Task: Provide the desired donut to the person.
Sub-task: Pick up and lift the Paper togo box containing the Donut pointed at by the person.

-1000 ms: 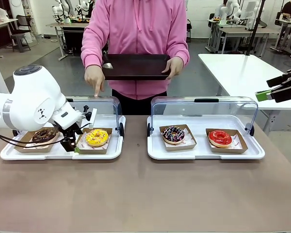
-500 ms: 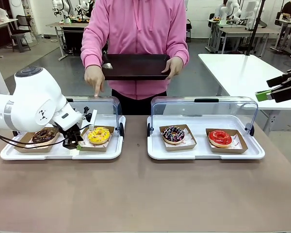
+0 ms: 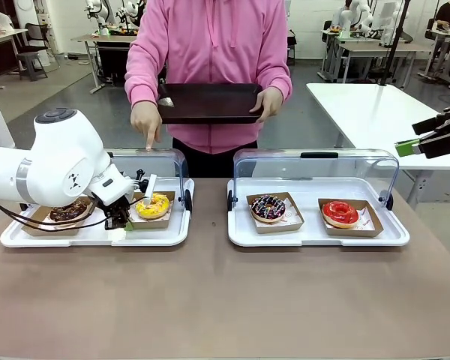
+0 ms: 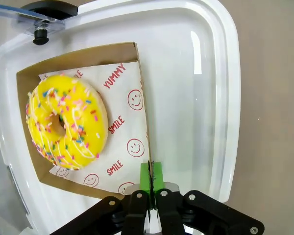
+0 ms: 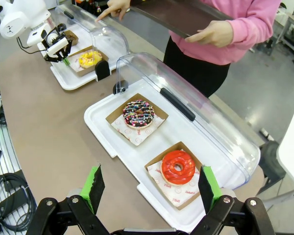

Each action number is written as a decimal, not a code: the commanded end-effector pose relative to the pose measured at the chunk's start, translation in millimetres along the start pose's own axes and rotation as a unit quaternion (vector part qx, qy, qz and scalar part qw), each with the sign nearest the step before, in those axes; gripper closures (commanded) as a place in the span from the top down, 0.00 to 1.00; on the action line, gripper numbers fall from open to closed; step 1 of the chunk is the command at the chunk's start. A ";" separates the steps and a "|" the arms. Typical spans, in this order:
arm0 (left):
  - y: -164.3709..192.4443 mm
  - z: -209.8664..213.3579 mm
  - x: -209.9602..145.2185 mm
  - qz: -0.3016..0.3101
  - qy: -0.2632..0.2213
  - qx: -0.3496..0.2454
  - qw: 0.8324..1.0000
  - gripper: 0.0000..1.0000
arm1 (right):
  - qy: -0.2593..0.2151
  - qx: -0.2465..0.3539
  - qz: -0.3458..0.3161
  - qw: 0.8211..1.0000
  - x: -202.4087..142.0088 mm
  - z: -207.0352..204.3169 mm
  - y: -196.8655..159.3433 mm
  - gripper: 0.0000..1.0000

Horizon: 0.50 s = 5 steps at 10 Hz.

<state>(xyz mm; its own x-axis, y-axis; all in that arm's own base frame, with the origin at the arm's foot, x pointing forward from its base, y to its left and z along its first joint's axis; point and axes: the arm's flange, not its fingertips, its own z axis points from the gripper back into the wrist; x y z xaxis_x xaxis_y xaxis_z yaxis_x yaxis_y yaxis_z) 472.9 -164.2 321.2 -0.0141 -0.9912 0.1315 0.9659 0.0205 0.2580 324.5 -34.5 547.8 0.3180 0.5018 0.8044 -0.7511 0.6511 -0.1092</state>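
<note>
Yellow donut — round, glossy, in cardbd tray

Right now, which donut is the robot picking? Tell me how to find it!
Look at the white tray on the robot's left. The left gripper pinches the edge of that tray's right-hand box. The donut in it is bright yellow with rainbow sprinkles, while its neighbour is chocolate brown.
</note>
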 end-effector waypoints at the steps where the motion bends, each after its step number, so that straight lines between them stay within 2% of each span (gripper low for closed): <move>1: -6.5 11.6 -1.8 -0.009 0.004 0.009 1.000 0.00 | 0.001 0.002 0.001 1.000 -0.8 -1.2 -0.4 1.00; 3: -32.3 36.2 -5.2 -0.026 0.014 -0.003 1.000 0.00 | 0.001 0.002 0.001 1.000 -0.8 -1.2 -0.4 1.00; 5: -67.4 65.4 -7.4 -0.056 0.014 0.016 0.998 0.00 | 0.001 0.002 0.001 1.000 -0.8 -1.2 -0.4 1.00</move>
<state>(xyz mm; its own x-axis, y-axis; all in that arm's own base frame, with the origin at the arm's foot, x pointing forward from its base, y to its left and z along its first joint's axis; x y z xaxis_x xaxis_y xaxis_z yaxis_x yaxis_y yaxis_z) 418.1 -157.4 348.2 -0.0651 -0.9930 0.0987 0.9604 -0.0355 0.2763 324.5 -34.4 547.6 0.3183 0.5019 0.8042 -0.7512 0.6510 -0.1089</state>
